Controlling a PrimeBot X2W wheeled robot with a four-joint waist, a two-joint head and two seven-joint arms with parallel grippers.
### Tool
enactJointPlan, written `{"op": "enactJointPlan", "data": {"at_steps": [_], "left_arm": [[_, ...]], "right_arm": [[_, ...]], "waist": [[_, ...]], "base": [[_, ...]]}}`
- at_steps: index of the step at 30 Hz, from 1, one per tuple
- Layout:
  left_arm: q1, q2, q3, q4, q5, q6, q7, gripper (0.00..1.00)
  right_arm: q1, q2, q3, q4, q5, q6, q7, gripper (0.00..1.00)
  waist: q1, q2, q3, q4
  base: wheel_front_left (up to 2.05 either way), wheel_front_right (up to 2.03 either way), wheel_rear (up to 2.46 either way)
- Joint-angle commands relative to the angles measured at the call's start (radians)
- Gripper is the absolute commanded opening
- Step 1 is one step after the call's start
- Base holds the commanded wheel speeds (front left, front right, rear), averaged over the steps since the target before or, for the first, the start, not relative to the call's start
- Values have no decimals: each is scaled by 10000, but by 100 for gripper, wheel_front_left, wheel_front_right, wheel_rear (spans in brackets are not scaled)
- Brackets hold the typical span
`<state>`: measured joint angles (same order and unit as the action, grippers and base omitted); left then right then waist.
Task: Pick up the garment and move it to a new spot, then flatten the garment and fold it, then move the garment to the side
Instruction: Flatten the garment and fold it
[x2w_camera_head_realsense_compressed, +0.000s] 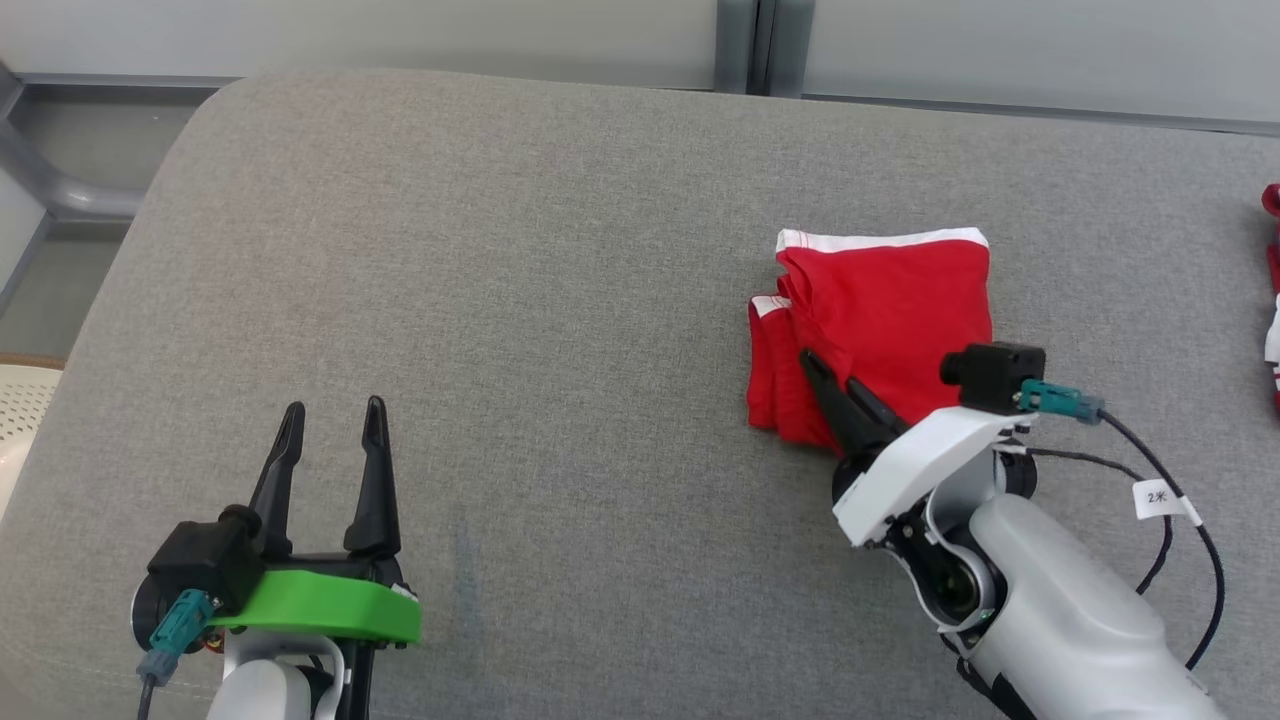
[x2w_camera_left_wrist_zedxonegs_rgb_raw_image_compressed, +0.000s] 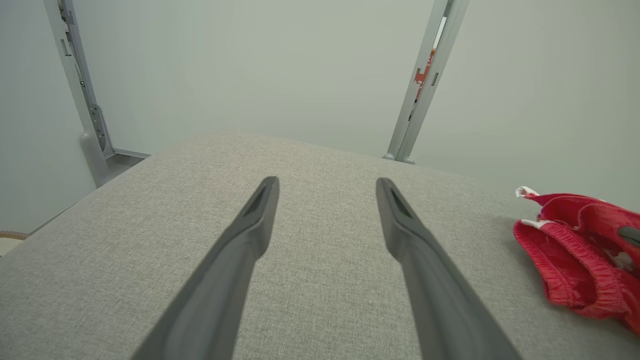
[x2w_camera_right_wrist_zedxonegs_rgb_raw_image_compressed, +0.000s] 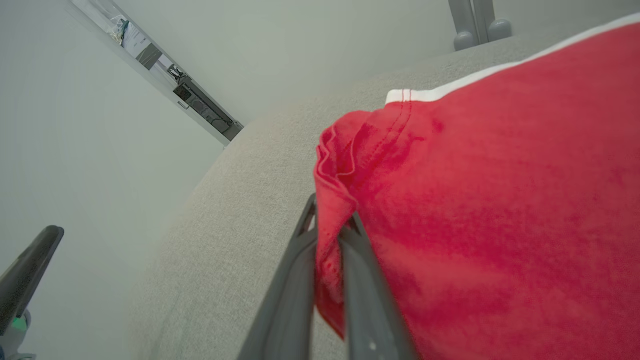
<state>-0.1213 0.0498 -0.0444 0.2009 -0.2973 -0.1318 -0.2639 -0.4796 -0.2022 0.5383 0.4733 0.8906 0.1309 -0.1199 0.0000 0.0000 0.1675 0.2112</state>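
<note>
Our left end effector (x2w_camera_head_realsense_compressed: 334, 407) sits nearest, low at the left above the bare grey bench (x2w_camera_head_realsense_compressed: 560, 300), its fingers spread wide and holding nothing. Well to its right, the garment (x2w_camera_head_realsense_compressed: 880, 310) lies on the bench's right half, folded into a rough square with a white band along its far edge. Our right end effector (x2w_camera_head_realsense_compressed: 826, 372) reaches it from the near side, fingers closed tight on a bunched fold of red cloth at the garment's left edge; the right wrist view shows the fabric pinched between them. We judge the garment light, soft and limp. Lifted by one fold it will likely sag and its layers slide open, so a hold that gathers every layer at the hemmed edge seems safest. We count one garment in hand, two end effectors, and one more red-and-white cloth item (x2w_camera_head_realsense_compressed: 1272, 300) cut off at the right edge; we cannot tell what it is.
</note>
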Motion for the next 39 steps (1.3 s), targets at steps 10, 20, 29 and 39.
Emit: {"op": "enactJointPlan", "data": {"at_steps": [10,20,29,39], "left_arm": [[136,23,-46,65,34,20,0,100],[153,23,-37,-4,204,20,0,100],[-68,23,-266,17,269,20,0,100],[-254,23,-494,117,176,20,0,100]], "right_arm": [[302,-52,562,95,-166,-7,-747,100],[296,-921,-1242,336,-1164,-7,-1450,100],[-169,-567,-1975,1332,-2846,-7,-1448,0],[-715,353,-1417,3001,-4151,-7,-1449,0]], "waist": [[0,0,-131,-161],[0,0,-169,-379],[0,0,-31,-273],[0,0,144,81]], "base": [[0,0,0],[0,0,0],[0,0,0],[0,0,0]]}}
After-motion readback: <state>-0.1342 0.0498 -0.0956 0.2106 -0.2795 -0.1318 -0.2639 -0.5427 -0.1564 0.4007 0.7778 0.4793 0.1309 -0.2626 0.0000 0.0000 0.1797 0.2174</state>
